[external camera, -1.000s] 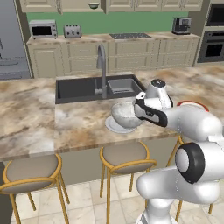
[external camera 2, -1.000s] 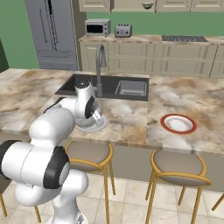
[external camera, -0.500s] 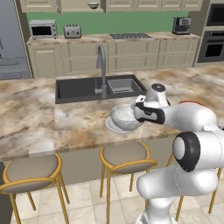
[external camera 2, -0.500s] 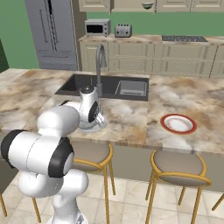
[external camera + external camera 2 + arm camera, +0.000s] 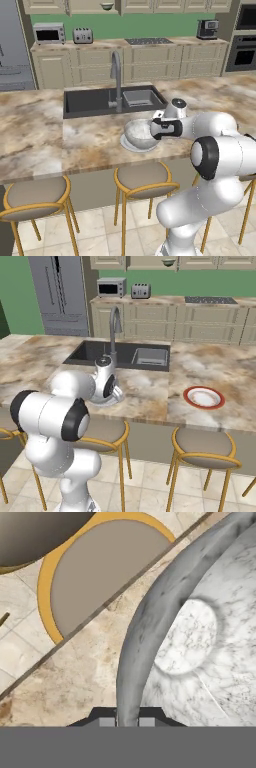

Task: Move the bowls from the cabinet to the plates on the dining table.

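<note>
The grey bowl (image 5: 200,637) is cut off by the top, right and bottom edges of the hand view. The gripper (image 5: 128,722) fingertips are cropped at the bottom; whether the rim is touched cannot be told. In the right base view, the bowl and the white plate (image 5: 116,397) are largely hidden behind the arm. The green bowl (image 5: 107,6) is too small for detail.

We are in a home kitchen. A marble island worktop (image 5: 35,135) carries a dark inset sink (image 5: 95,101) with a tall tap (image 5: 117,75), and round yellow-framed stools (image 5: 145,181) stand along its near side. Behind it we see beige drawer units (image 5: 200,323), a microwave (image 5: 48,33), a toaster (image 5: 83,35), a hob (image 5: 148,41), a wall oven (image 5: 243,50) and a grey fridge (image 5: 59,293).
</note>
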